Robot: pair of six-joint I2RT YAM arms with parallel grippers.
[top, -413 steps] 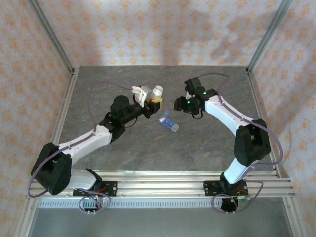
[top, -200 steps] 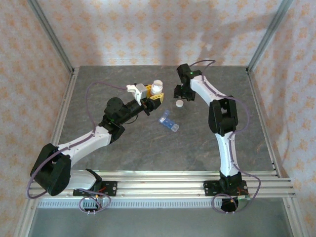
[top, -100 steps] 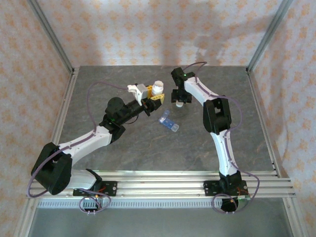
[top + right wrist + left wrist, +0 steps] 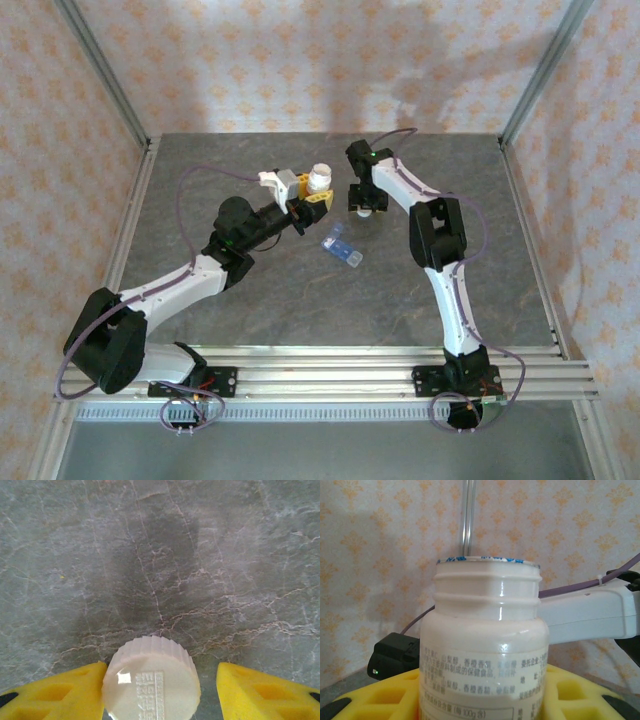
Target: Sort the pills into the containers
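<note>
The right arm (image 4: pixel 400 185) has swung in from the right side of the table (image 4: pixel 280 300), and the right gripper (image 4: pixel 365 202) now straddles the white cap (image 4: pixel 151 677), which first appeared lying there a second ago. The left gripper (image 4: pixel 308 197) has shifted the white bottle (image 4: pixel 319 179) slightly toward the far wall.

Item count:
- Pill box (image 4: pixel 342 246): one.
- Table (image 4: pixel 300 300): one, under the pill box.
- Bottle (image 4: pixel 319 181): one, beyond the pill box and slightly left.
- Cap (image 4: pixel 151 680): one, loose, beyond the pill box and slightly right.
- Robot arms: two, left arm (image 4: pixel 190 280) and right arm (image 4: pixel 445 270), either side of the pill box.
</note>
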